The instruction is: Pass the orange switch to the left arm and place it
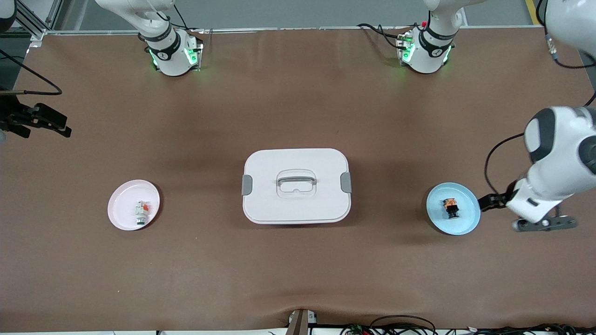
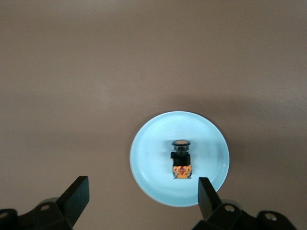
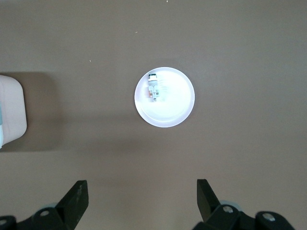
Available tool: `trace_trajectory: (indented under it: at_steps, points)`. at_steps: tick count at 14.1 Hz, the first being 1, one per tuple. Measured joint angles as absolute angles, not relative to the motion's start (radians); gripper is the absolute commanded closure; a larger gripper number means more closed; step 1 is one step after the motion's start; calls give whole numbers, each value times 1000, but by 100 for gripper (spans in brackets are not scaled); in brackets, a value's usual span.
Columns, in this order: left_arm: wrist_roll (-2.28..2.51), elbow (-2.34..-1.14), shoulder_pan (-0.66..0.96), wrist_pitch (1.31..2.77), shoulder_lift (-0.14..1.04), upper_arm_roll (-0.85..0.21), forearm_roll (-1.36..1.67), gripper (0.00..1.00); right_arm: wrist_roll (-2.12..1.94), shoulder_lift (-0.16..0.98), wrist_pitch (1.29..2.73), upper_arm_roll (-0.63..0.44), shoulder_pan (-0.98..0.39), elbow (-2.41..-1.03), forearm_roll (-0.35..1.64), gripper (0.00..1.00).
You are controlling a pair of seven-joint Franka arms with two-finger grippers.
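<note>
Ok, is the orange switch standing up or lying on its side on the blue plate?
Lying on its side: the orange switch stretches lengthwise across the blue plate.

A robotics lab: two white robot arms (image 1: pixel 170 46) bolted along a brown-covered surface (image 1: pixel 298 270), aluminium framing (image 1: pixel 32 21) at a corner, and loose black cables (image 1: pixel 400 325) at its edge.

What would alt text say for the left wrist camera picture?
A tiny orange switch lies on a round blue plate resting on a brown table. The left gripper hangs open above, its two black fingers framing the plate's edge.
</note>
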State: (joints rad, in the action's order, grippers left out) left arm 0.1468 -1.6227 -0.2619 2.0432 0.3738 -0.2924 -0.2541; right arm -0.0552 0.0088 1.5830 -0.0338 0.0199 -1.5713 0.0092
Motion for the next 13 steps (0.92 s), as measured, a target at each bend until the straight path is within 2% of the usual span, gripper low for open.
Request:
trace_trajectory:
  at_steps: [6,10,13]
  points:
    - [108,-1574,-291,1764,147,-295,-183,0,-54,3,1580,-33,20,-1578,9,0]
    - [107,-1574,-289,1638,20,-299,-73,0,-9,3,1555,-34,35,-1582,37,0]
    - [107,-1575,-288,1584,-34,-300,-51,0,-7,3,1551,-34,66,-1583,60,0]
